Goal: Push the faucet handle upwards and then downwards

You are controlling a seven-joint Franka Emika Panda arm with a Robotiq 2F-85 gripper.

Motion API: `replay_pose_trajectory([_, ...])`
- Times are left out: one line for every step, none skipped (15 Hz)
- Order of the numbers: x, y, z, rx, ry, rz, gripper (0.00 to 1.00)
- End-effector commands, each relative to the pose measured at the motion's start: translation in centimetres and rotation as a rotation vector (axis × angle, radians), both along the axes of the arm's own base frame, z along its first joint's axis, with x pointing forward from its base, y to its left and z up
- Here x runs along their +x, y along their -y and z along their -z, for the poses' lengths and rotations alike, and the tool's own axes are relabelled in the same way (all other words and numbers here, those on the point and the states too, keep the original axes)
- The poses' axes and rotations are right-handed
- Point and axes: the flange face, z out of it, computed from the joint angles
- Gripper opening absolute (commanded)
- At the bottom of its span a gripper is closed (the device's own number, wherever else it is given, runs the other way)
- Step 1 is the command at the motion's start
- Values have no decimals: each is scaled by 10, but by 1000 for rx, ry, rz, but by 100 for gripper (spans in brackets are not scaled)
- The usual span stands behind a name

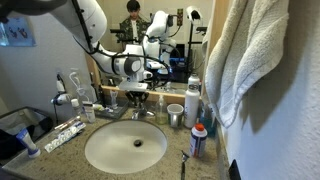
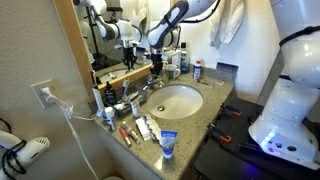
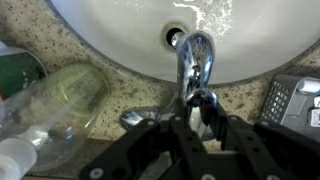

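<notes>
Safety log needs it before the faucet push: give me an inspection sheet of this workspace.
Surface: speckled granite counter around a round white basin.
Job's things: chrome faucet handle, low behind the spout.
Clutter: clear bottle, toothpaste tube, cup.
Grippers: claw mostly closed, fingers either side of the handle; contact unclear.
Cables: cord running from the wall outlet toward the counter.
Surroundings: towel hanging beside the basin; hair dryer below the outlet.

The basin [image 1: 125,150] is faced from the desk's [image 1: 62,160] front edge; the basin [image 2: 178,100] is overlooked from a side corner; from the wrist, the basin [image 3: 100,30] is viewed closely.
</notes>
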Motion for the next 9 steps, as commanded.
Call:
replay_pose_trajectory([0,-3,-17,1,6,-6,7])
replay_pose_trajectory([0,-4,-20,1,13,-8,7])
replay_pose_trajectory([1,-6,-22,2,19,-12,7])
replay_pose_trajectory([1,-8,-27,2,29,-19,7])
replay_pose_trajectory([2,-10,-31,1,36,-23,7])
replay_pose_trajectory([2,-12,-34,0,42,-30,7])
replay_pose_trajectory([3,-14,-39,-4,50,-36,7])
replay_pose_trajectory([4,-15,-42,-7,55,-40,7])
replay_pose_trajectory([5,-16,-46,-9,62,-44,7])
